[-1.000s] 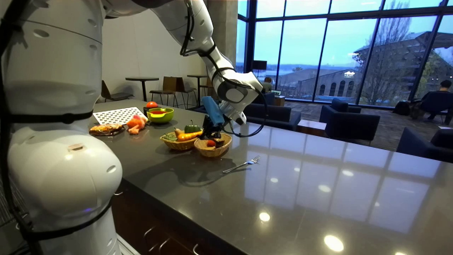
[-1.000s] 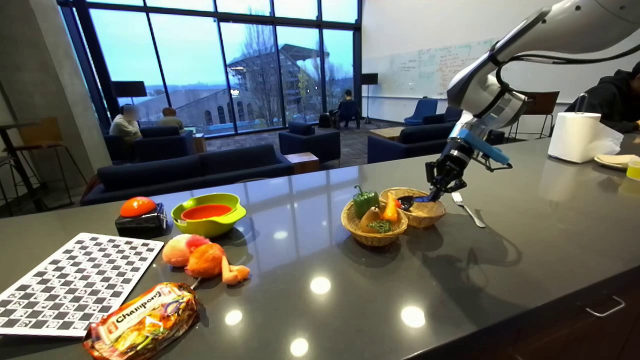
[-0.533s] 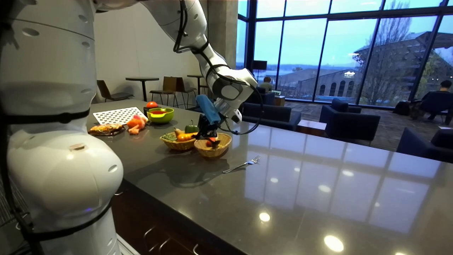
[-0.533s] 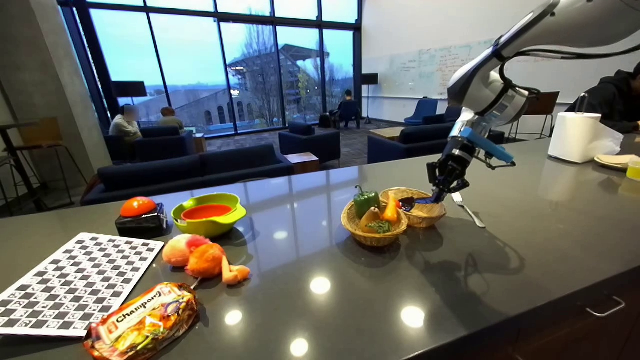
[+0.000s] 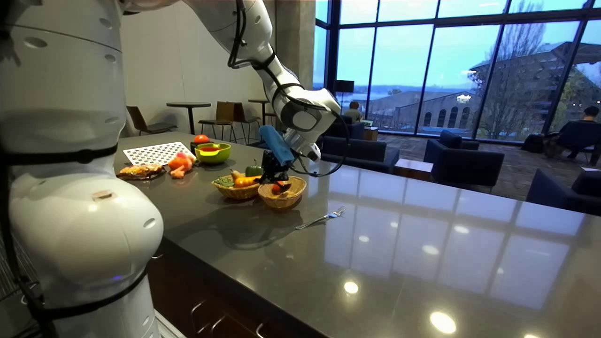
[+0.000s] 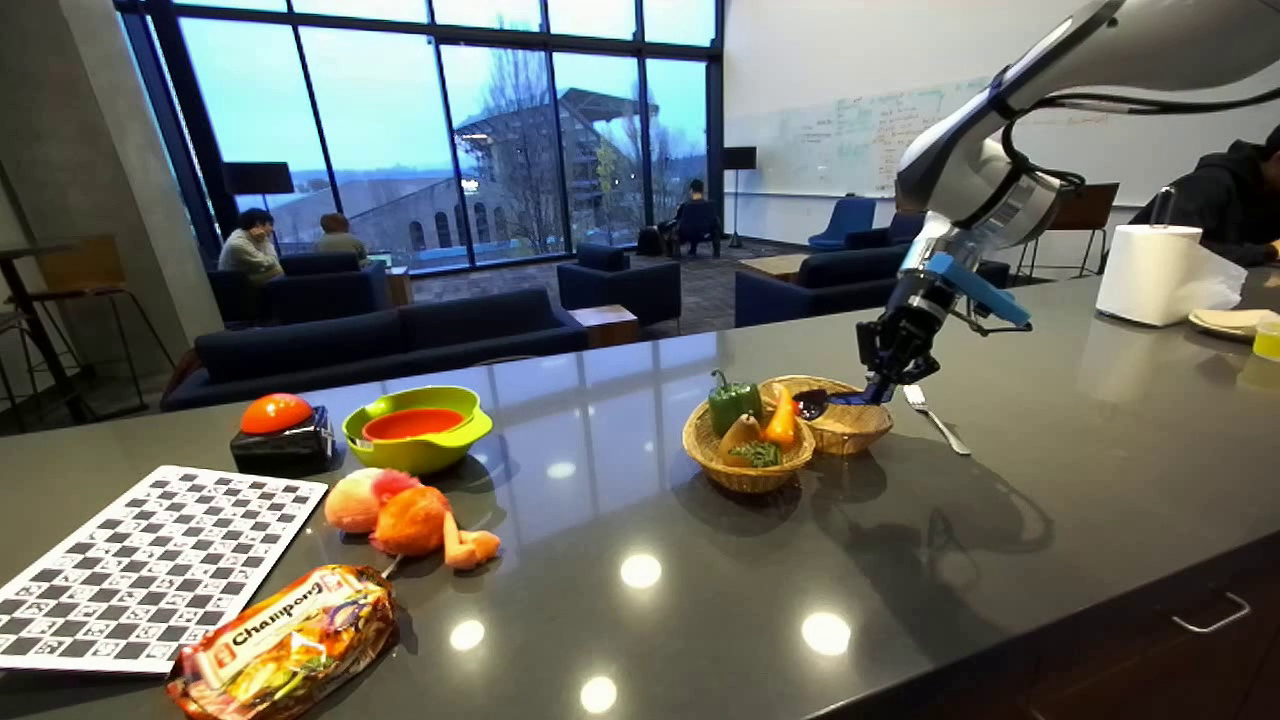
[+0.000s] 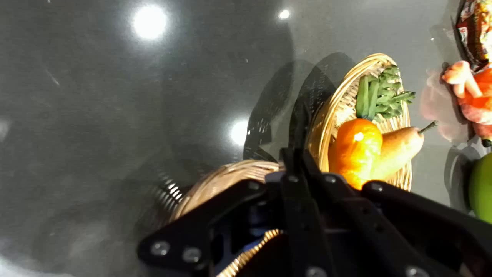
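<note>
My gripper [image 5: 272,180] is over a wicker basket [image 5: 281,203], its fingers close together on a dark spoon-like utensil [image 6: 812,403]. The gripper also shows in an exterior view [image 6: 878,390] and the wrist view [image 7: 295,154]. The utensil's round end hangs over the basket; its handle is mostly hidden in the wrist view. A small red item [image 5: 276,188] lies in that basket. Touching or close beside it is a second wicker basket [image 6: 750,478] with a green pepper [image 6: 733,401], an orange carrot-like piece [image 7: 357,148], a pear-shaped item [image 7: 401,146] and a green bunch [image 7: 380,96].
A fork [image 6: 936,420] lies on the grey counter [image 5: 375,263] beside the baskets. Farther off are a green bowl [image 6: 415,455], a red-topped black box [image 6: 283,440], a plush toy [image 6: 410,520], a noodle packet [image 6: 285,640], a checkered board [image 6: 150,570] and a paper roll [image 6: 1145,275].
The gripper and dark utensil have barely moved. The baskets stay almost in place.
</note>
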Controlling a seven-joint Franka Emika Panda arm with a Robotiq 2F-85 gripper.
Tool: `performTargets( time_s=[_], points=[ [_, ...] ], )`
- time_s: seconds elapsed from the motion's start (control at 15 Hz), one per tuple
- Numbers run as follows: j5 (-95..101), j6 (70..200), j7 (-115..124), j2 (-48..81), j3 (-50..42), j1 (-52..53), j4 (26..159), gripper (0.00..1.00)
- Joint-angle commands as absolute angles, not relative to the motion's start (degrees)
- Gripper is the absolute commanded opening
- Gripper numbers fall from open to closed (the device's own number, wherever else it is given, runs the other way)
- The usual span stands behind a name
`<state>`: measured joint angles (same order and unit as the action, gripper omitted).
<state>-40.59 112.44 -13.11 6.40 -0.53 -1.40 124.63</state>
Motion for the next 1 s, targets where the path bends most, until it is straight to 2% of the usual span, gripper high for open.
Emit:
performTargets(
  time_s=[0.0,0.93],
  points=[
    [-39.86,112.36,-15.07,6.02,-0.71,-1.9,124.85,0.01],
    [-39.1,110.35,-22.03,11.55,-0.34,-2.56,119.93,0.01]
  ],
)
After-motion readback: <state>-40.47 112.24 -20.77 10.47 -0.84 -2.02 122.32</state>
